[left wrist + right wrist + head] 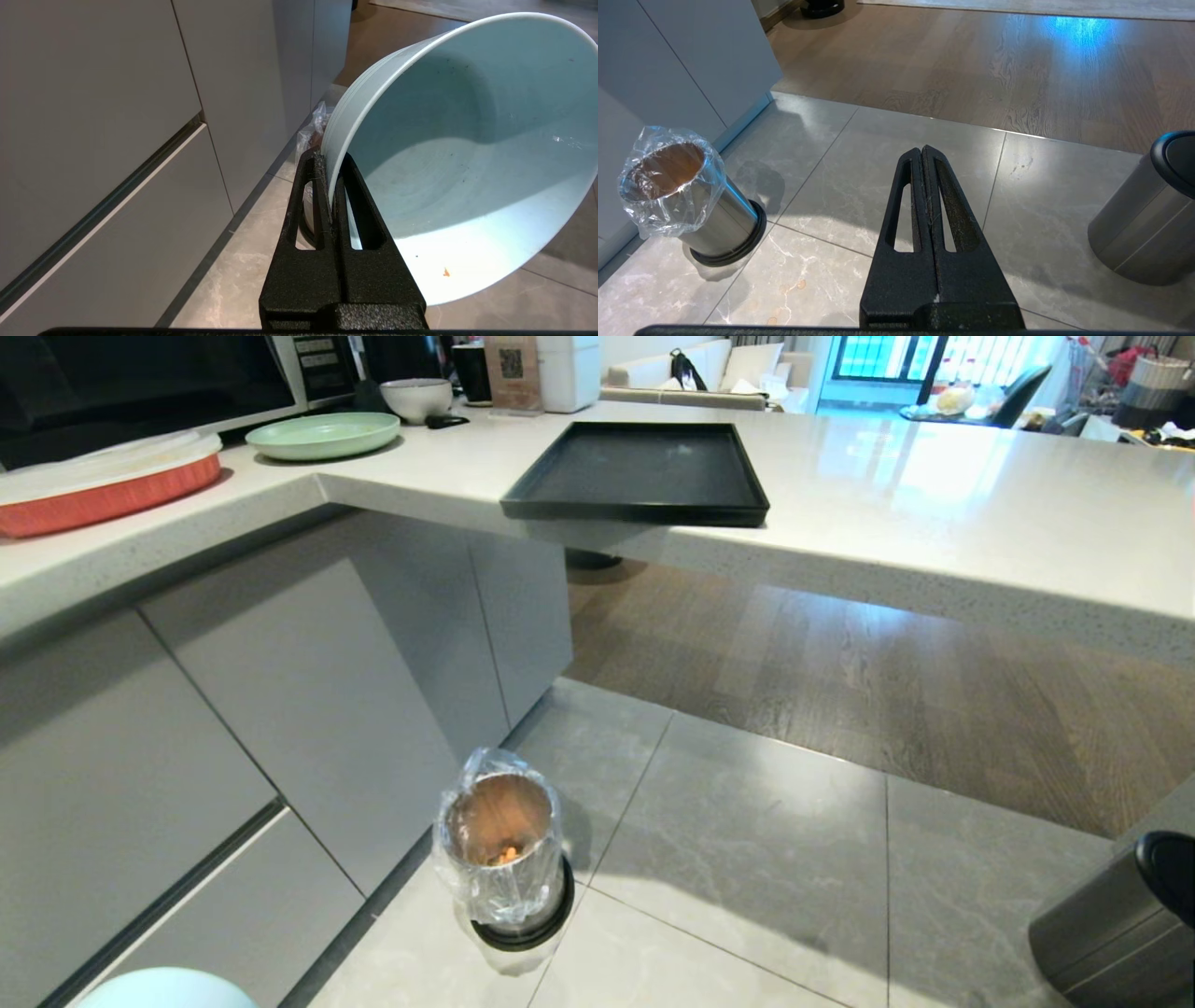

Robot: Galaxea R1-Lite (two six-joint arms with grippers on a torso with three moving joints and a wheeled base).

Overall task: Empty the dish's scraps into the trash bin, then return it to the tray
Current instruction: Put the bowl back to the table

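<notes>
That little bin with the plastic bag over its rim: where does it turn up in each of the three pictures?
Head view: the trash bin stands on the floor tiles, low and left of centre, beside the grey cabinets.
Left wrist view: only a scrap of its bag peeks out behind the dish.
Right wrist view: it stands at the far left.
Shared landmark: the grey cabinets beside it.

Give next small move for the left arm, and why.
Probably lift the dish toward the tray. The left gripper is clamped on its rim, the dish looks emptied but for a crumb, orange scraps lie in the trash bin, and the tray is bare.
</notes>
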